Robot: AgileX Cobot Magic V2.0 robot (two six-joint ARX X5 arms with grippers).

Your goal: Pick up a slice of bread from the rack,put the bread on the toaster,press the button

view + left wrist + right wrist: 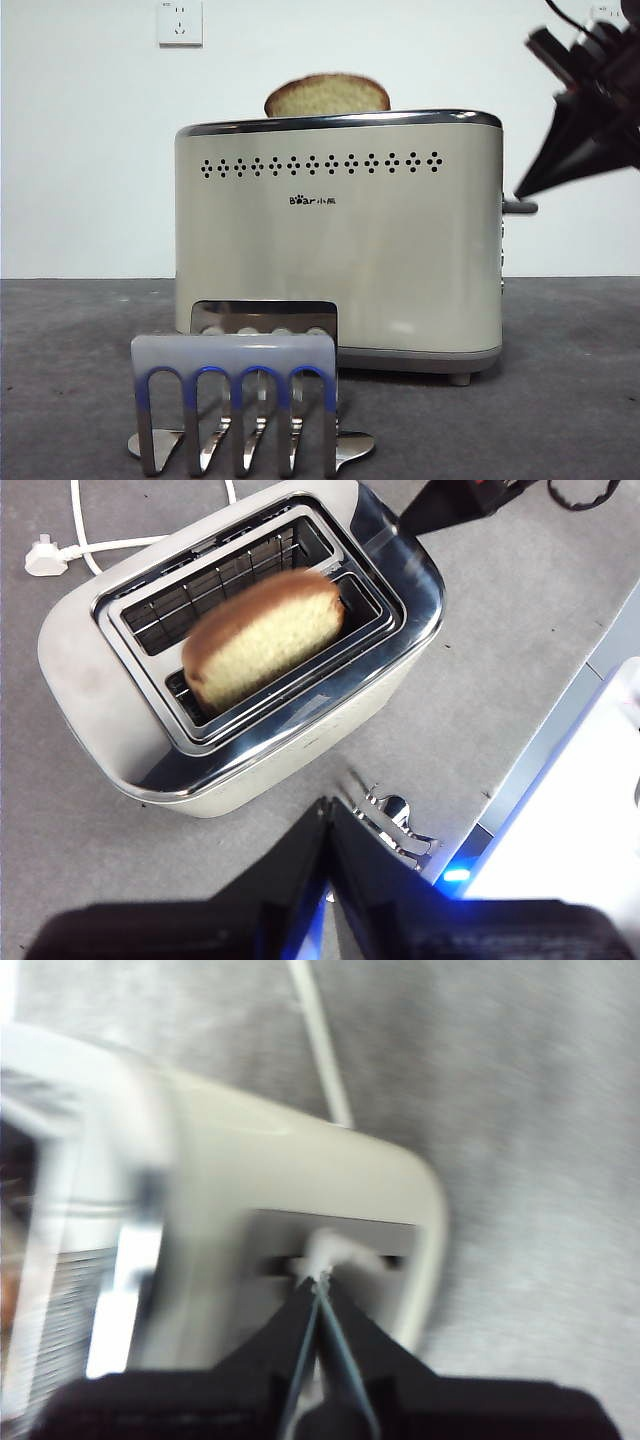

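Observation:
The slice of bread (327, 96) stands in a slot of the cream toaster (340, 240), its domed top sticking out; the left wrist view shows it (262, 637) in the slot nearer the rack. The metal rack (238, 400) stands in front of the toaster with no bread in it. My right gripper (522, 192) is shut, its tip just above the grey button (522, 208) at the toaster's right end; the blurred right wrist view shows the tip (320, 1282) at the button (335, 1251). My left gripper (328, 810) is shut and empty, high above the rack (390, 820).
A white cable with a plug (45, 558) lies on the grey table behind the toaster. A wall socket (180, 22) is on the white wall. The table's edge (540, 760) runs close to the rack.

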